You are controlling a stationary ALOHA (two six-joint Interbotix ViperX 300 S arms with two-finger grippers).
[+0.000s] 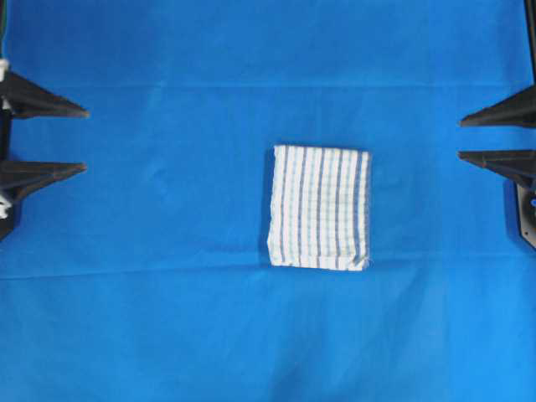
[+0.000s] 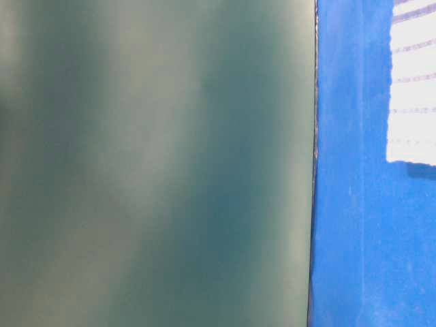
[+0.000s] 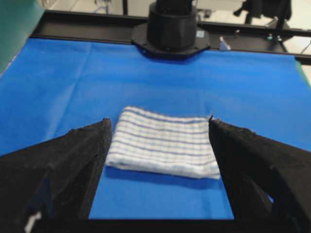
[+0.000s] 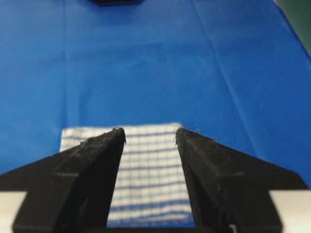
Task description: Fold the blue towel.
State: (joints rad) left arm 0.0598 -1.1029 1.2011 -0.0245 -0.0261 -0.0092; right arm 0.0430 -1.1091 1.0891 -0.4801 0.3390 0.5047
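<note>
Two arms moving over one table, draped edge to edge in plain blue cloth with faint crease lines. Largest after that: blurred dark-green surface filling most of the table-level view, meeting the blue covering along a straight edge. Next, black base of the opposite arm at the far table edge, straight ahead of the left end effector in its wrist view. Then the blue towel, white with thin blue-grey parallel stripes, folded into a compact rectangle and lying flat on the covering; between the two end effectors, nearer the right one, well apart from both. From the left end effector, seen straight ahead and framed in the gap of the jaws; from the right end effector, seen ahead and below, partly hidden behind the fingers. Left end effector at the left edge of the overhead view, released, jaws spread wide, tips pointing toward the towel, nothing between them. Right end effector at the right edge of that view, likewise released, jaws wide, tips pointing toward the towel, nothing gripped. Small frayed threads at the towel's corner nearest the right end effector.
</note>
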